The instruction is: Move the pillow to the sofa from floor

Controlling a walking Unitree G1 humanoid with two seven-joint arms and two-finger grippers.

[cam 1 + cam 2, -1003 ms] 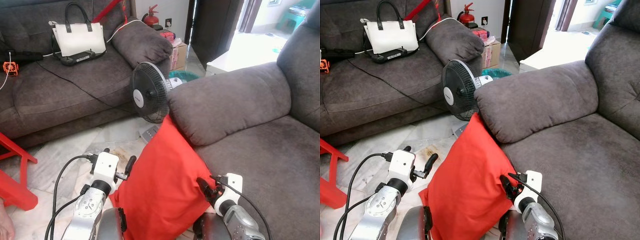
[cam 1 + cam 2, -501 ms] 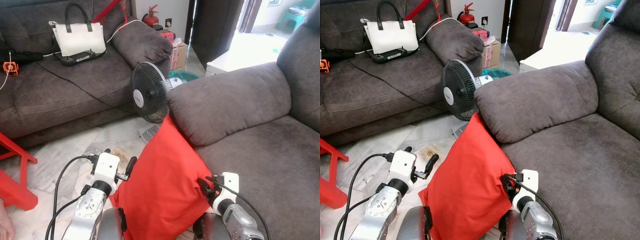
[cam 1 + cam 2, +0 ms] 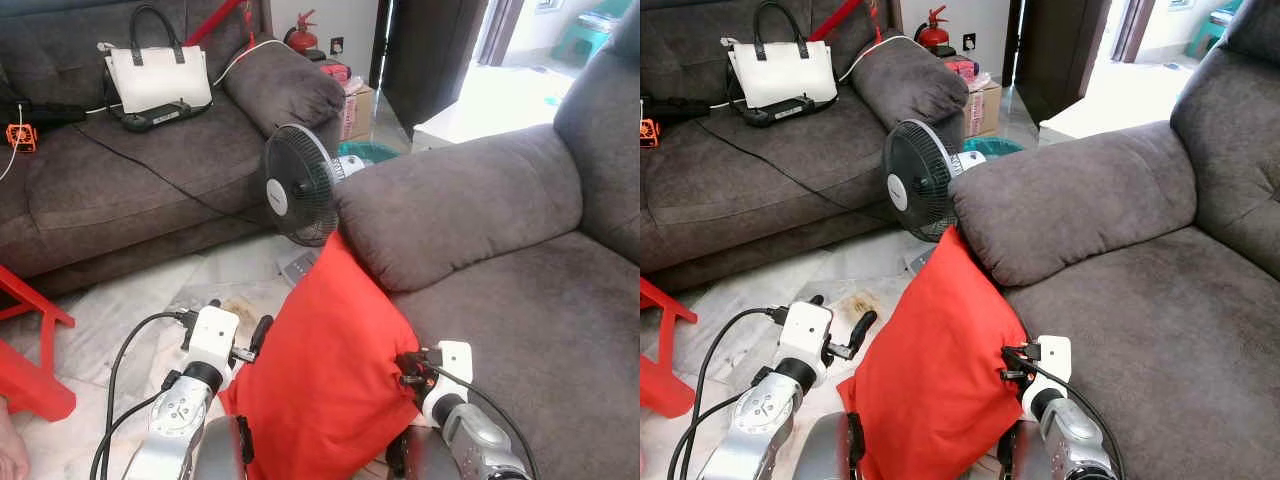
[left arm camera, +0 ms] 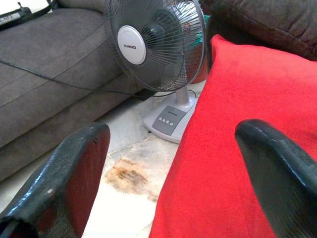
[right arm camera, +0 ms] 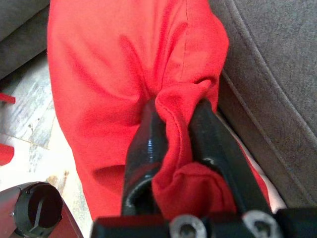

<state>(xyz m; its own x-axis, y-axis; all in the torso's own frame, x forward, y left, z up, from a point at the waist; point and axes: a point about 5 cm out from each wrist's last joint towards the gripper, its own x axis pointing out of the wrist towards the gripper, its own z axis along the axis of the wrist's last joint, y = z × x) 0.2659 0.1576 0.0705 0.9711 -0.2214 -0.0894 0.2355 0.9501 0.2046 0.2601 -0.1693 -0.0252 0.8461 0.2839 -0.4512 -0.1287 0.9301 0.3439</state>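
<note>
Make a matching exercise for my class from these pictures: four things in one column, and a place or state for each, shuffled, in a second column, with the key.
1. red pillow
2. right gripper
3. left gripper
4. white handbag

A. open, beside the pillow's edge
B. on the far sofa's seat
C. leaning against the near sofa
D. shut on a fold of red fabric

Pairs: 1-C, 2-D, 3-A, 4-B
</note>
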